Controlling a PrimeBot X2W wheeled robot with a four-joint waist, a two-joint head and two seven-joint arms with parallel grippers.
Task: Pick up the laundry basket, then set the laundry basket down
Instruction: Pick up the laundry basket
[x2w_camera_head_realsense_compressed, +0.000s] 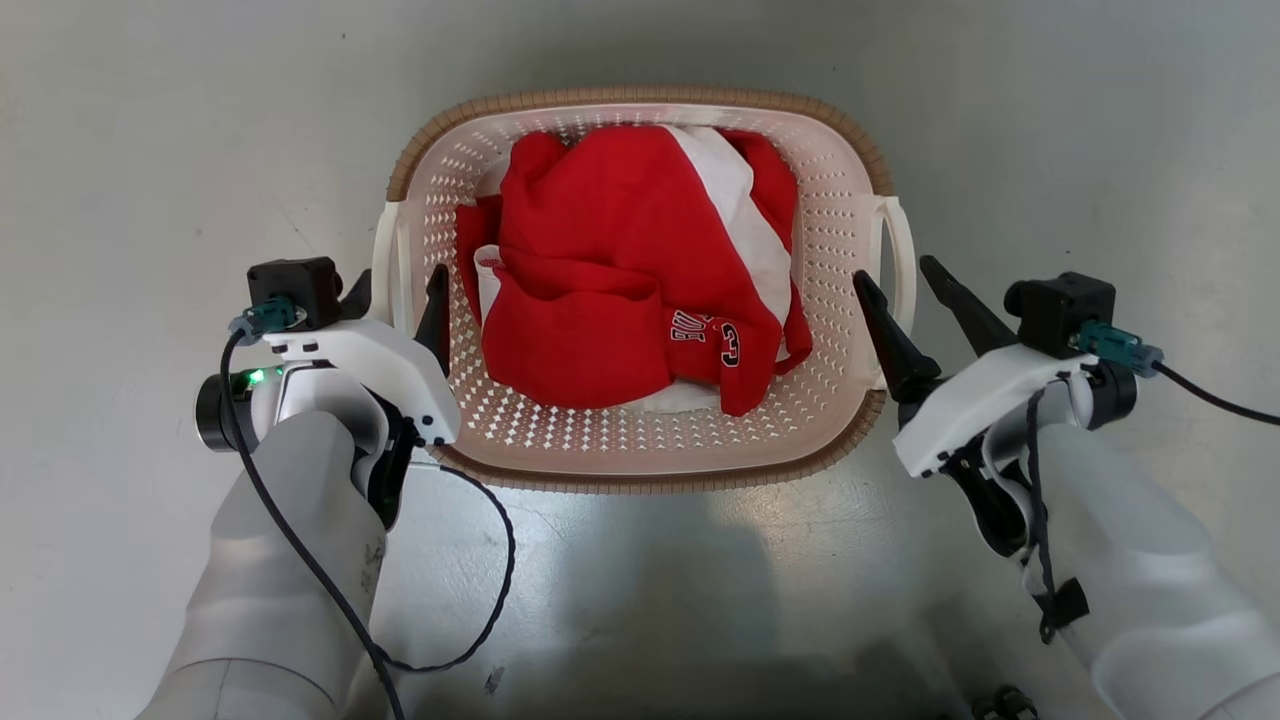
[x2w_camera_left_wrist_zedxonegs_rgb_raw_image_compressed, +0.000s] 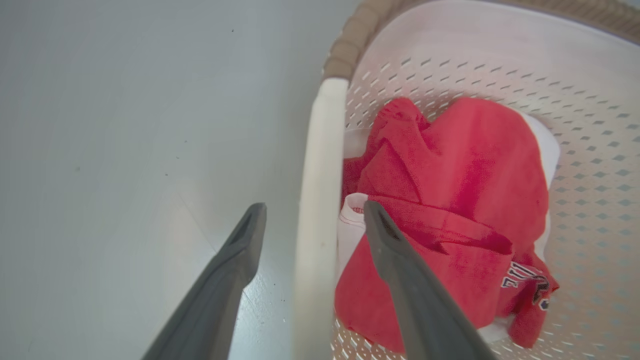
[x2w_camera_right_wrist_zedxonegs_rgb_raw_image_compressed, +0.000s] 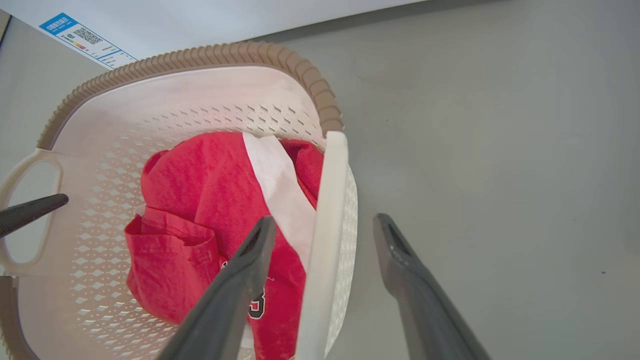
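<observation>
both arms reach forward; left end effector (x2w_camera_head_realsense_compressed: 397, 298) and right end effector (x2w_camera_head_realsense_compressed: 895, 275) spread apart, each astride a handle (x2w_camera_head_realsense_compressed: 904, 240) of the laundry basket (x2w_camera_head_realsense_compressed: 640, 98).

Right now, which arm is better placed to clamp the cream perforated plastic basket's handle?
Probably left: the left tool is open astride its white loop handle and seated deeper; the right tool, also open and astride, hangs farther back.

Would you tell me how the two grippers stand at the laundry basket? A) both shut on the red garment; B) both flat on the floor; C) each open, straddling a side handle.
C: the left gripper and right gripper are open, each straddling a white handle of the laundry basket.
</observation>
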